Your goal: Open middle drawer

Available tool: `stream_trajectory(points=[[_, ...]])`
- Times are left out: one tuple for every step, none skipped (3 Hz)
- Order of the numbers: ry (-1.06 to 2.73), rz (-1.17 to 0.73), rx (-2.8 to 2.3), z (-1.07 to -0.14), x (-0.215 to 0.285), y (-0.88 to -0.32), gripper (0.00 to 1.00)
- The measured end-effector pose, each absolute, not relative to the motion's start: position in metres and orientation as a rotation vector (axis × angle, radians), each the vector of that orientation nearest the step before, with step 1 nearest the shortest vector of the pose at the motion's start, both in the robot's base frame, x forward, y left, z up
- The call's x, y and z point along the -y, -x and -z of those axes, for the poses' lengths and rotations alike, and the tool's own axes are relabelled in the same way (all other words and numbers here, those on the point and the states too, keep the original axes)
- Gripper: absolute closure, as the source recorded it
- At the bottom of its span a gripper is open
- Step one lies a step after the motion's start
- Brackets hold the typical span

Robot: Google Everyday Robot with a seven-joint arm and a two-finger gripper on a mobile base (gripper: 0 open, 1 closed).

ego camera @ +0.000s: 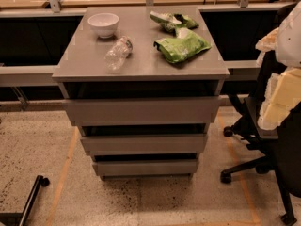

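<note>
The middle drawer (143, 144) is the flat grey front of medium size, between the larger top drawer (141, 109) and the smaller bottom drawer (146, 167) of a grey cabinet. A dark gap shows above each front. My arm is a white and cream shape at the right edge of the view, and the gripper (278, 102) sits there, well to the right of the cabinet and apart from all the drawers. It holds nothing that I can see.
On the cabinet top (84, 62) are a white bowl (103, 23), a clear plastic bottle (117, 53) lying on its side and two green snack bags (181, 47). A black office chair (256, 140) stands right of the cabinet. A black wheeled leg (30, 197) is at bottom left.
</note>
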State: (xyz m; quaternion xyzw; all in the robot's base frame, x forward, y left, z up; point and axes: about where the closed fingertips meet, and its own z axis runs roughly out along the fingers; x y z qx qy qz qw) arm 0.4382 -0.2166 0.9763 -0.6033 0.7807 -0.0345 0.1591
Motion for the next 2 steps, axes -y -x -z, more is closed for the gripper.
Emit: stream_trajectory(points=[[1.724, 0.099, -2.231, -0.976, 0.217, -0.438, 0.0], [1.739, 0.049, -2.222, -0.947, 0.211, -0.443, 0.0]])
